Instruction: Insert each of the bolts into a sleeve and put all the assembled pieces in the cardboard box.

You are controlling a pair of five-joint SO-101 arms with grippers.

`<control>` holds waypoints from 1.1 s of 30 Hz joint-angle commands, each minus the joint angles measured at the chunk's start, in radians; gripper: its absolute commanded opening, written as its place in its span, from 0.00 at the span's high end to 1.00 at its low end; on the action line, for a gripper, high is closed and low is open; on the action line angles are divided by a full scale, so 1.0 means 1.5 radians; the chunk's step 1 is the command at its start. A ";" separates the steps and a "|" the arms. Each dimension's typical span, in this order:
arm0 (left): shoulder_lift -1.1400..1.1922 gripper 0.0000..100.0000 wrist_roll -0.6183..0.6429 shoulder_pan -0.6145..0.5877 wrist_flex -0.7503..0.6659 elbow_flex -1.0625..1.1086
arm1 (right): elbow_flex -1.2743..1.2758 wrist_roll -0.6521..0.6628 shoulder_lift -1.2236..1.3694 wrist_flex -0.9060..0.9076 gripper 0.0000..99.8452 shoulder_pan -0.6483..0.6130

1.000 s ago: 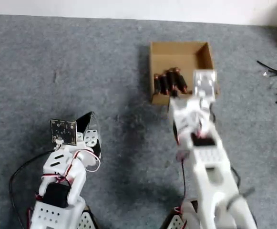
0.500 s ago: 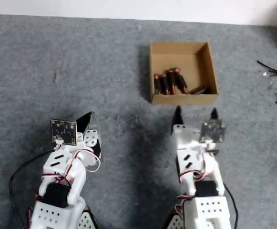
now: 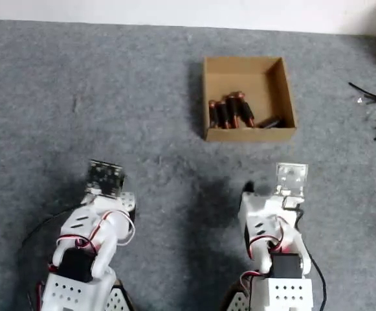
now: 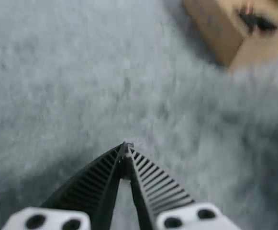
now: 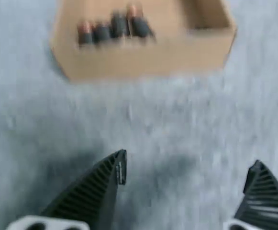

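1. The right gripper (image 5: 190, 163) hung over the grey carpet (image 3: 142, 84) with its jaws spread wide and empty, and its arm was folded near its base.
2. The left gripper (image 4: 126, 148) had its jaws pressed together on nothing.
3. The cardboard box (image 3: 249, 134) lay ahead of both, nearer the right gripper, with the assembled pieces (image 3: 230, 111) clustered inside by its near wall.

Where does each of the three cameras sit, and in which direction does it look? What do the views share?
High view: fixed above, looking down on the grey carpet; the left arm and right arm show at the lower edge, the cardboard box beyond them.
Left wrist view: on the left wrist, looking along the shut left gripper at the carpet; a box corner lies beyond.
Right wrist view: on the right wrist, looking past the open right gripper toward the box.
Shared: all three show the box holding assembled pieces.
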 commanded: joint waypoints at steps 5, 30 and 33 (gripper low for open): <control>-0.005 0.99 -0.177 -0.009 0.165 0.013 | 0.094 -0.002 -0.009 0.163 0.65 0.011; -0.005 0.99 -0.190 -0.007 0.270 0.013 | 0.094 -0.002 -0.009 0.163 0.65 0.011; -0.005 0.99 -0.190 -0.007 0.270 0.013 | 0.094 -0.002 -0.009 0.163 0.65 0.011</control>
